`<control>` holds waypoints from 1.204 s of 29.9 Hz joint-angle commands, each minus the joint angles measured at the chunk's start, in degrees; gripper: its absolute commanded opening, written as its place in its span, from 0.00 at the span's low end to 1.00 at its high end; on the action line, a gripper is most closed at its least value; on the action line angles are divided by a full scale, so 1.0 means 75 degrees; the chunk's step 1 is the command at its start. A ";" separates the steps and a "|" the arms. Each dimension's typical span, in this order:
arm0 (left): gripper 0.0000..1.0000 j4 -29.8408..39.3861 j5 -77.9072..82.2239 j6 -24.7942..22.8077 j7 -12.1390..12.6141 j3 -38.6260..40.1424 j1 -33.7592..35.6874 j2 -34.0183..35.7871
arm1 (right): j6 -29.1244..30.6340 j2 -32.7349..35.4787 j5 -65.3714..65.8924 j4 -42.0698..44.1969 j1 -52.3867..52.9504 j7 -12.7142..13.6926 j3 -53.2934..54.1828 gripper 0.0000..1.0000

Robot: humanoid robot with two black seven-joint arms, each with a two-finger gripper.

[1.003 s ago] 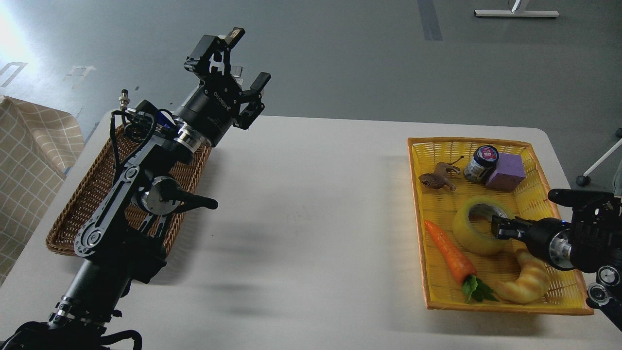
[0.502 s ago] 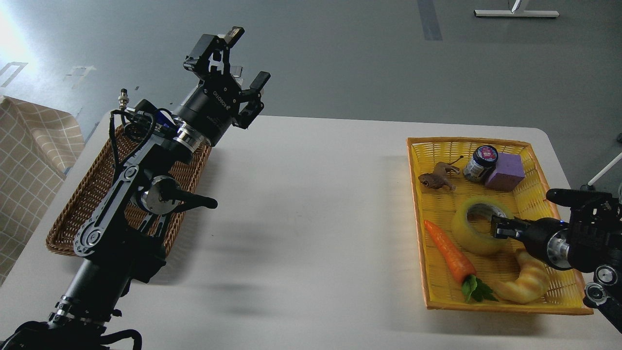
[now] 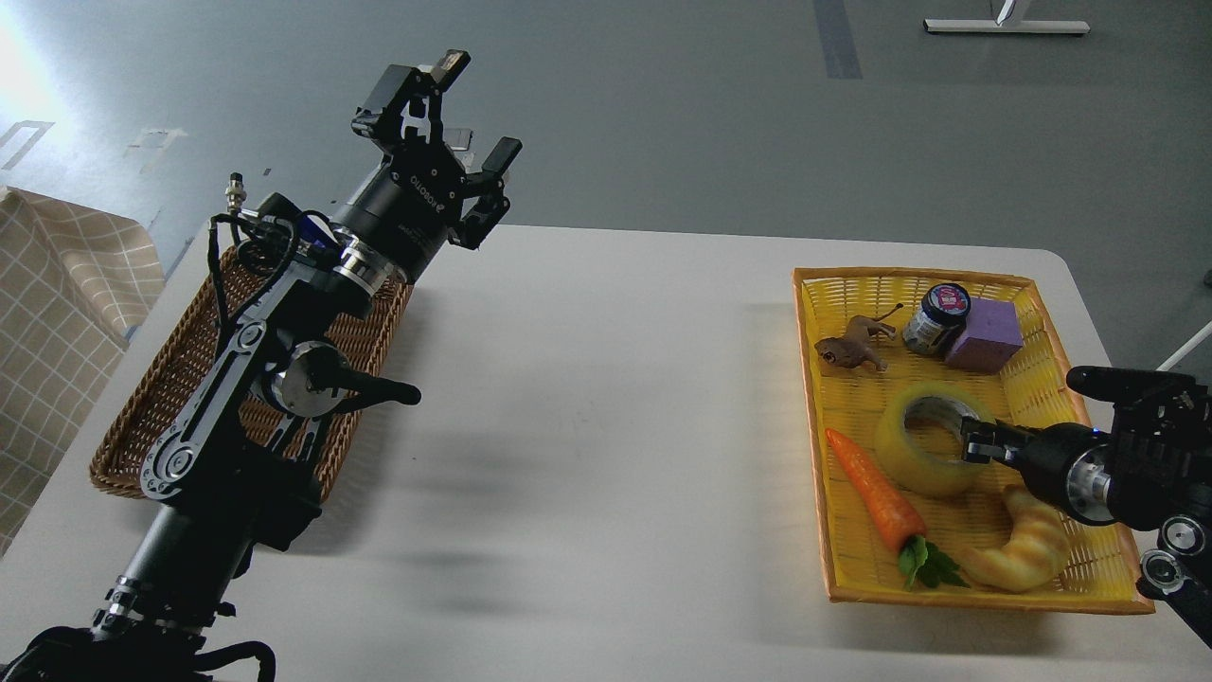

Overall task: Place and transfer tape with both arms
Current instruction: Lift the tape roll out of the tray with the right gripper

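The tape [image 3: 898,462], a translucent yellow-green roll with a grey-white core, lies flat in the yellow basket [image 3: 947,278] on the right of the table. My right gripper [image 3: 975,443] comes in from the right and sits at the roll's right rim, by its core. It is small and dark, so its fingers cannot be told apart. My left gripper [image 3: 478,106] is open and empty, raised high above the table's far left edge, far from the tape.
The yellow basket also holds a carrot [image 3: 876,497], a pale croissant [image 3: 1027,554], a toy animal [image 3: 852,346], a dark jar [image 3: 937,317] and a purple block [image 3: 985,333]. A brown wicker basket [image 3: 161,398] lies under my left arm on the white table [image 3: 615,426].
The tape has shifted slightly to the left with my right gripper at its rim. My left gripper has barely moved.
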State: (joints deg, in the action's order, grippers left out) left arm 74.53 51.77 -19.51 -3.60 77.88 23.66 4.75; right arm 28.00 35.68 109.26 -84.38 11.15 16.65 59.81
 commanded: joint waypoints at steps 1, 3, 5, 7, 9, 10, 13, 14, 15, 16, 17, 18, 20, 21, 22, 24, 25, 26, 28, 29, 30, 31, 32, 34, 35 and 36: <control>0.98 0.0000 0.0000 0.0000 0.0000 -0.0001 -0.0002 -0.0001 | 0.0000 0.0001 -0.0025 -0.0023 -0.0010 -0.0006 0.0029 0.22; 0.98 0.0000 0.0000 0.0000 0.0000 -0.0001 -0.0002 -0.0001 | 0.0000 -0.0011 -0.0025 -0.0035 -0.0010 -0.0006 0.0052 0.21; 0.98 0.0000 0.0000 0.0000 0.0000 -0.0001 -0.0002 0.0011 | 0.0000 -0.0034 -0.0037 -0.0035 0.0002 -0.0006 0.0064 0.21; 0.98 0.0000 0.0000 0.0000 0.0000 -0.0001 -0.0014 0.0011 | 0.0000 -0.0035 -0.0084 -0.0070 0.0002 -0.0017 0.0180 0.21; 0.98 0.0000 0.0000 0.0000 0.0000 -0.0001 -0.0014 -0.0001 | 0.0000 -0.0011 -0.0107 -0.0151 -0.0010 -0.0017 0.0274 0.21; 0.98 0.0000 0.0000 0.0000 0.0000 -0.0001 -0.0014 0.0011 | 0.0000 0.0024 -0.0119 -0.0175 0.0002 -0.0029 0.0310 0.21; 0.98 0.0000 0.0000 0.0000 0.0012 -0.0001 -0.0014 -0.0001 | 0.0000 0.0106 -0.0434 -0.0304 0.0014 -0.0041 0.0508 0.21; 0.98 0.0000 0.0000 0.0000 0.0000 -0.0001 -0.0014 -0.0001 | 0.0000 0.0129 -0.0517 -0.0304 0.0048 -0.0041 0.0567 0.21; 0.98 0.0000 0.0000 0.0000 0.0000 -0.0001 -0.0014 -0.0001 | 0.0000 0.0199 -0.0691 -0.0304 0.0130 -0.0041 0.0695 0.21; 0.98 0.0000 0.0000 0.0000 0.0012 -0.0001 -0.0014 -0.0001 | 0.0000 0.0246 -0.0890 -0.0293 0.0258 -0.0052 0.0813 0.21; 0.98 0.0000 0.0000 0.0000 0.0012 -0.0001 -0.0014 -0.0001 | 0.0000 0.0247 -0.0892 -0.0293 0.0260 -0.0053 0.0814 0.21; 0.98 0.0000 0.0000 0.0000 0.0012 -0.0001 -0.0014 -0.0001 | 0.0000 0.0247 -0.1066 -0.0293 0.0527 -0.0053 0.0849 0.21; 0.98 0.0000 0.0000 0.0000 0.0012 -0.0001 -0.0014 -0.0001 | 0.0000 0.0258 -0.1279 -0.0269 0.0915 -0.0053 0.0849 0.21; 0.98 0.0000 0.0000 0.0000 0.0012 -0.0001 -0.0014 -0.0001 | 0.0000 0.0247 -0.1337 -0.0246 0.1183 -0.0053 0.0849 0.21; 0.98 0.0000 0.0000 0.0000 0.0012 -0.0001 -0.0014 -0.0001 | 0.0000 0.0247 -0.1349 -0.0234 0.1348 -0.0053 0.0837 0.21; 0.98 0.0000 0.0000 0.0000 0.0012 -0.0001 -0.0014 -0.0001 | 0.0000 0.0247 -0.1350 -0.0187 0.1780 -0.0053 0.0791 0.21; 0.98 0.0000 0.0000 0.0000 0.0012 -0.0001 -0.0014 -0.0001 | 0.0000 0.0235 -0.1350 -0.0164 0.1922 -0.0053 0.0790 0.21; 0.98 0.0000 0.0000 0.0000 0.0012 -0.0001 -0.0014 -0.0001 | 0.0000 0.0142 -0.1350 -0.0129 0.2191 -0.0053 0.0756 0.21; 0.98 0.0000 0.0000 0.0000 0.0012 -0.0001 -0.0014 -0.0001 | 0.0000 -0.0057 -0.1350 -0.0082 0.2555 -0.0029 0.0510 0.21; 0.98 0.0000 0.0000 0.0000 0.0012 -0.0001 -0.0014 -0.0001 | 0.0000 -0.0290 -0.1315 -0.0070 0.2800 -0.0006 0.0242 0.21; 0.98 0.0000 0.0000 0.0000 0.0012 -0.0001 -0.0014 -0.0001 | 0.0000 -0.0397 -0.1291 -0.0047 0.2930 0.0006 0.0089 0.21; 0.98 0.0000 0.0000 0.0000 0.0012 -0.0001 -0.0014 -0.0001 | 0.0000 -0.0491 -0.1268 -0.0023 0.3059 0.0018 -0.0087 0.21; 0.98 0.0000 0.0000 0.0000 0.0012 -0.0001 -0.0014 -0.0001 | 0.0000 -0.0619 -0.1233 0.0012 0.3246 0.0018 -0.0402 0.21; 0.98 0.0000 0.0000 0.0000 0.0012 -0.0001 -0.0014 -0.0001 | 0.0000 -0.0866 -0.1209 0.0106 0.3552 0.0018 -0.0931 0.21; 0.98 0.0000 0.0000 0.0000 0.0012 -0.0001 -0.0014 -0.0001 | 0.0000 -0.1099 -0.1162 0.0164 0.3796 0.0029 -0.1234 0.21; 0.98 0.0000 0.0000 0.0000 0.0012 -0.0001 -0.0014 -0.0001 | 0.0000 -0.1217 -0.1104 0.0222 0.3915 0.0029 -0.1365 0.21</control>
State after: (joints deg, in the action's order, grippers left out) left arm 74.53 51.77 -19.51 -3.51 77.87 23.55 4.76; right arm 28.01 29.70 100.12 -83.77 37.06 16.78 54.12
